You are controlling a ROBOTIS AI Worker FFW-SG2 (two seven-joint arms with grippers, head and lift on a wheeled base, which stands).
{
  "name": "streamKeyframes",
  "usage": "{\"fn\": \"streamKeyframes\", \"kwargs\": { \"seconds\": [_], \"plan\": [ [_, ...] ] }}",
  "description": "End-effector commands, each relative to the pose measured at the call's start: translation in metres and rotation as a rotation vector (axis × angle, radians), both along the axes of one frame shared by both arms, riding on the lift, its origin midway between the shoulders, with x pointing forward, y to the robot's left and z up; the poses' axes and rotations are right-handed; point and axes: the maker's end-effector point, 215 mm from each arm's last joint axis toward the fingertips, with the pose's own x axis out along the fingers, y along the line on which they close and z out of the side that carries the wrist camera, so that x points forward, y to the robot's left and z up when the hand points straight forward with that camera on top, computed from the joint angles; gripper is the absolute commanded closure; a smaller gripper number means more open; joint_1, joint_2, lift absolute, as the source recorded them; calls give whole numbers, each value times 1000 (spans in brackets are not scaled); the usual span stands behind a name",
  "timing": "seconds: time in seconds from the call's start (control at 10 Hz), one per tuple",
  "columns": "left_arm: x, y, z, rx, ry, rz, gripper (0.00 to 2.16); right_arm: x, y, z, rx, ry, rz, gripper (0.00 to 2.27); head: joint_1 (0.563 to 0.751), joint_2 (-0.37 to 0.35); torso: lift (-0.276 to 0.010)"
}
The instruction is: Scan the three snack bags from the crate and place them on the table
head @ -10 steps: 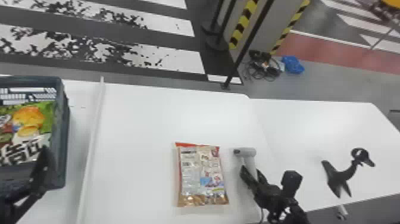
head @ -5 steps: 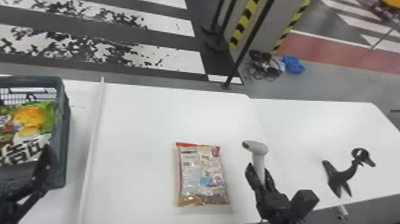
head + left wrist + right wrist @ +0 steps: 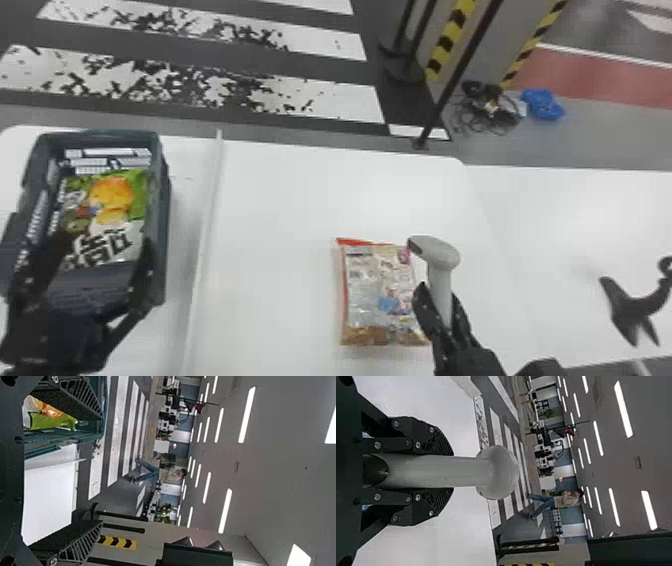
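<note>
Shifting toward the snack bag on the surface, the gray scanner (image 3: 434, 250) is overlapping that bag's right edge in the head view, where the crate (image 3: 161, 215) is coming more fully into frame. This snack bag (image 3: 377, 295) is lying flat on the surface (image 3: 280, 225), low and right of centre. The green bag (image 3: 112, 215) is sitting inside the crate at middle left — probably light, limp and slippery, with crushable contents, so a gentle hold across its middle is looking safer than a corner. Over the crate, the left pincer (image 3: 102, 245) is hanging with its fingers apart; the right pincer (image 3: 438, 291) is clamping the scanner's handle. At far right, the frame's edge is cutting off a black stand (image 3: 632, 305). A left finger is hiding the green bag's lower-left corner, and the dark area below is staying unclear — whether another bag is lying underneath, nobody could tell.
</note>
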Motion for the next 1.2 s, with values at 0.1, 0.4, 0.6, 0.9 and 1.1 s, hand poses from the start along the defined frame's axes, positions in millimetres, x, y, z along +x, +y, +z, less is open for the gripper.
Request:
{"fn": "streamKeyframes", "kwargs": {
  "seconds": [0.1, 0.4, 0.6, 0.9, 1.1],
  "plan": [
    [-5, 2, 0, 1, -6, 4, 66, 4, 46, -19, -37, 47, 66, 2216, 695, -132, -37],
    [-8, 4, 5, -3, -20, 10, 66, 4, 64, -52, -56, 139, 84, 2216, 695, -72, -37],
    [-9, 4, 5, -3, -20, 10, 66, 1, 67, -68, -69, 182, 88, 2216, 695, -53, -37],
    [-10, 4, 5, -5, -16, 12, 66, -5, 72, -88, -77, 252, 111, 2216, 695, -40, -37],
    [-11, 4, 7, -5, -19, 11, 66, -7, 73, -100, -83, 294, 119, 2216, 695, -35, -37]
  ]
}}
